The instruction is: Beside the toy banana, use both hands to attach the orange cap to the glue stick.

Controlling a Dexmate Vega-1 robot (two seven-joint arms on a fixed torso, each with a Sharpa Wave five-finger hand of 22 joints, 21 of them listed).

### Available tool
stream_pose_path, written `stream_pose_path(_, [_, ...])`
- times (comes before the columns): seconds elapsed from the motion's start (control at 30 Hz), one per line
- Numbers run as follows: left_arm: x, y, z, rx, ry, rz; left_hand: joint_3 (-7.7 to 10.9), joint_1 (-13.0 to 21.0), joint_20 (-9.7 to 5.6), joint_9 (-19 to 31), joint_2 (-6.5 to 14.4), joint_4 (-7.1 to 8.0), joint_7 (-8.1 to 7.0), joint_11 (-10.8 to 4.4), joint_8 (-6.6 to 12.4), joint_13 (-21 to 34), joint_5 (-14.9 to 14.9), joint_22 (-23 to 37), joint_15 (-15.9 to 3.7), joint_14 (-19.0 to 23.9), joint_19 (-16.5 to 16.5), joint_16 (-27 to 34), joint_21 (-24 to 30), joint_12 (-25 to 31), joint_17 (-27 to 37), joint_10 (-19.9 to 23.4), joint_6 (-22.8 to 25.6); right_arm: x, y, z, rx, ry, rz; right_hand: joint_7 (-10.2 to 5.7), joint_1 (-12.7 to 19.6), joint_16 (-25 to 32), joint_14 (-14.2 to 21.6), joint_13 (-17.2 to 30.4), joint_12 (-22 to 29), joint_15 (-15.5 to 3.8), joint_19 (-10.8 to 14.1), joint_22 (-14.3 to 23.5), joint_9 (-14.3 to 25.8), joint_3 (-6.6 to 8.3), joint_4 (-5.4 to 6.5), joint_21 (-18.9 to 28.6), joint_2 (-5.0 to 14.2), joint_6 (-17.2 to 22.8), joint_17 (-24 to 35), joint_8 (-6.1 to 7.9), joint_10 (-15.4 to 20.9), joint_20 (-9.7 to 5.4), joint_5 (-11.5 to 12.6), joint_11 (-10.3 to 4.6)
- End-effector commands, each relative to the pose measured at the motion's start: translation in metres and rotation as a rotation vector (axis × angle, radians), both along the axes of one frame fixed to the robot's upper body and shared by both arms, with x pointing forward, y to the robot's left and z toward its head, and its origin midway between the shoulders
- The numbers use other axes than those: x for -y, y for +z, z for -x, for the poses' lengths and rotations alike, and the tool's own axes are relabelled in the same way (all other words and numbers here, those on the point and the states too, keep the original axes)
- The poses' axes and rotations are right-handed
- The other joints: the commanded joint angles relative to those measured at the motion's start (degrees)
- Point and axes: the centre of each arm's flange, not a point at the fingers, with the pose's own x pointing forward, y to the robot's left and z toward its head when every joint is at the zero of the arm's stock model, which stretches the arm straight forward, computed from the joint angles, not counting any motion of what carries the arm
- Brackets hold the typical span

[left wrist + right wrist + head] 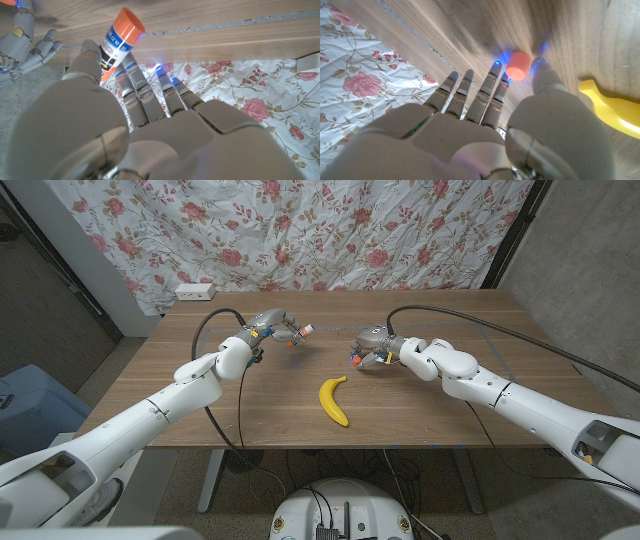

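Observation:
My left hand [268,328] grips the glue stick [296,332] over the far middle of the table. In the left wrist view the glue stick [117,44] is a white labelled tube with an orange end, pinched between the thumb and fingers [134,82]. My right hand [374,347] is part open around the small orange cap [354,360], and in the right wrist view the cap [518,65] sits between thumb tip and fingertips [495,80]. The two hands face each other a short gap apart. The yellow toy banana [334,400] lies on the wood just in front of them; the banana [613,108] is close beside my right thumb.
A white power strip [194,290] lies at the table's far left edge, in front of a floral curtain [330,230]. Black cables loop from both arms over the wooden table [450,405]. My right hand [22,42] appears in the left wrist view near the glue stick.

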Motion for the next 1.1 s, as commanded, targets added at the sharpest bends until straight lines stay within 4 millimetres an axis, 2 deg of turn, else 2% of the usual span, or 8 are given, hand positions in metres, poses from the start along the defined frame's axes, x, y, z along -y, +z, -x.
stream_pose_path(0.03, [0.0007,-0.0012,0.0012,0.003,-0.005,-0.001,0.25,-1.00,-2.38,0.26,1.75,0.17,0.85,-0.48,0.40,0.06,0.29,0.13,-6.89,-0.36,-0.22,0.17,0.38,0.35,0.12,0.28,6.76,0.0017,0.0020,-0.0034,0.015,0.018,-0.005,-0.14,0.44,0.44,1.08,0.19,0.15,-7.98,0.70,0.17,0.32,-0.61,0.00,0.00,1.04,1.47,0.23,0.74,1.53,-0.32,0.62,-0.06])
stream_pose_path(0.43, [0.0010,-0.0006,0.0010,0.006,-0.008,-0.002,0.33,-1.16,-2.37,0.25,1.84,0.14,0.91,-0.49,0.39,0.06,0.31,0.13,-6.92,-0.29,-0.22,0.15,0.38,0.34,0.10,0.24,6.74,0.0013,0.0041,-0.0042,0.021,0.025,-0.006,-0.15,1.45,0.77,2.11,0.26,0.17,-8.17,0.99,0.17,0.38,-1.56,-0.06,-0.09,1.78,4.03,0.50,1.52,4.37,-0.53,1.36,-0.08])
stream_pose_path(1.1, [0.0013,-0.0004,0.0009,0.006,-0.010,-0.006,0.45,-1.27,-2.32,0.25,1.96,0.05,0.94,-0.48,0.34,0.05,0.32,0.13,-6.95,-0.26,-0.22,0.12,0.38,0.30,0.08,0.13,6.59,0.0010,0.0036,-0.0037,0.022,0.030,-0.028,-0.21,3.60,1.45,3.42,0.27,-0.13,-8.43,1.53,0.17,0.39,-2.50,-0.37,-0.06,3.10,6.97,0.99,2.32,7.14,-1.02,1.78,-0.11])
